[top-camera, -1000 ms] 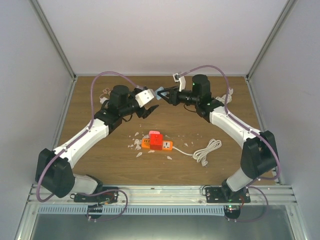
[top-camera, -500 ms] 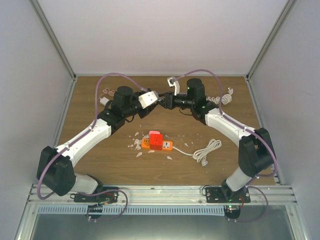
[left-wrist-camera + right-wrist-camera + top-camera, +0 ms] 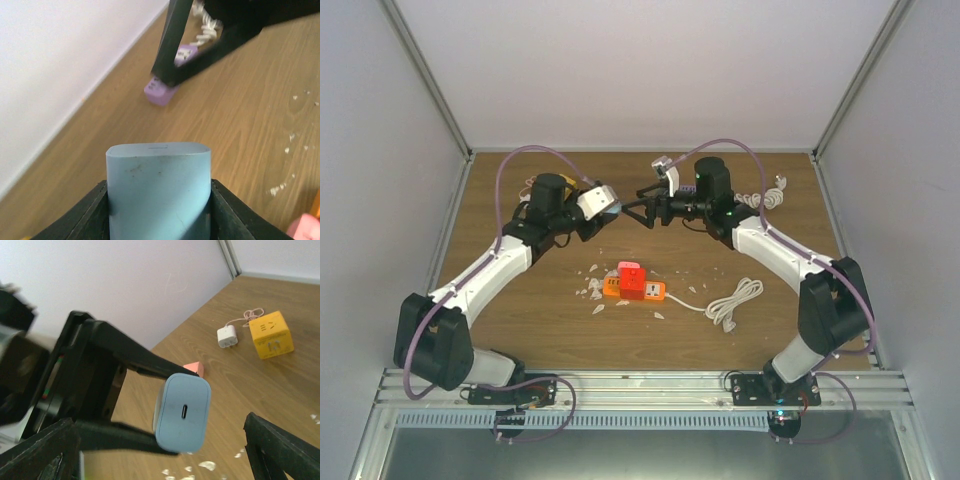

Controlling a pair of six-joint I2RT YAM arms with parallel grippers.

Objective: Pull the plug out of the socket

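Sitting mid-frame on the table [image 3: 535, 325], a red plug [image 3: 631, 278] is seated in an orange power strip [image 3: 653, 292], white chips [image 3: 590, 290] to its left. Higher in the frame, the left pincer [image 3: 611, 211] clenches a pale blue charger [image 3: 158, 192]. The right pincer [image 3: 642, 205], facing it, is spread wide around nothing.

The wooden surface [image 3: 520, 330] carries an orange power strip [image 3: 650, 291] near its middle, its white cord [image 3: 735, 300] looped in a bundle toward the right edge. Pale flecks [image 3: 590, 291] lie scattered around the strip. Near the far left corner sit a yellow cube [image 3: 270, 341] and a white charger [image 3: 227, 337]. Toward the far right corner lie a purple block [image 3: 161, 91] and a white coil [image 3: 772, 195].
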